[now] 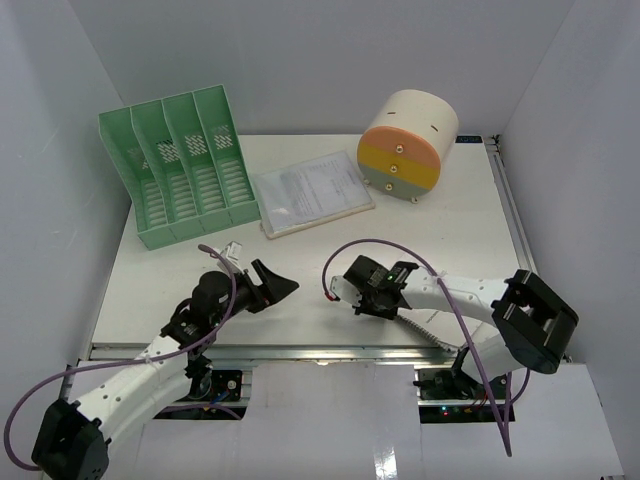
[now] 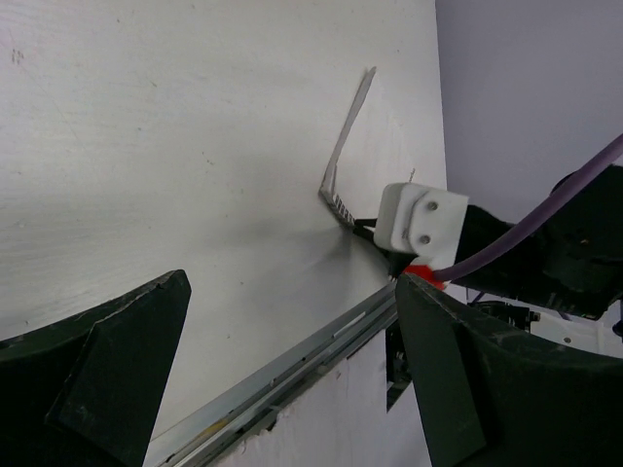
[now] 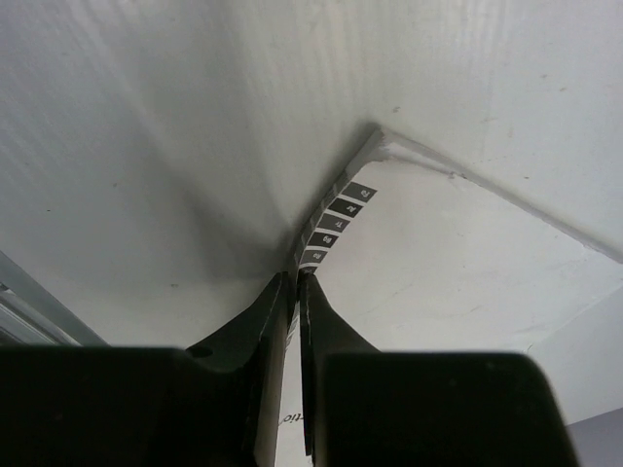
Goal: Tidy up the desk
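From above, the worktop [image 1: 450,240] fills the middle of the enclosure, white and flat, with metal rails at its edges. At its far side stand a green file rack [image 1: 180,175], a document in a clear sleeve [image 1: 312,192] and a round drawer unit [image 1: 405,145]. The left hand [image 1: 278,278] hangs low over the near part with its fingers spread wide and nothing between them. The right hand [image 1: 338,293] is just opposite, down close to the surface.

From the left wrist, the left hand [image 2: 292,321] frames bare worktop [image 2: 146,146]. Beyond it, the right hand [image 2: 362,229] pinches a thin white notebook [image 2: 348,126] that lies on the surface.

From the right wrist, the right hand [image 3: 297,292] is closed tight on that notebook [image 3: 467,263], right beside a row of small black tabs [image 3: 336,224] along its edge. The notebook lies about flat on the worktop [image 3: 146,146].

The worktop looks rigid and smooth, so flat things probably slide on it and are awkward to get under. The notebook looks light and bendable. I'd expect it to bend and sag when carried, and to crease if squeezed mid-page. The edge by the tabs seems the sensible hold.
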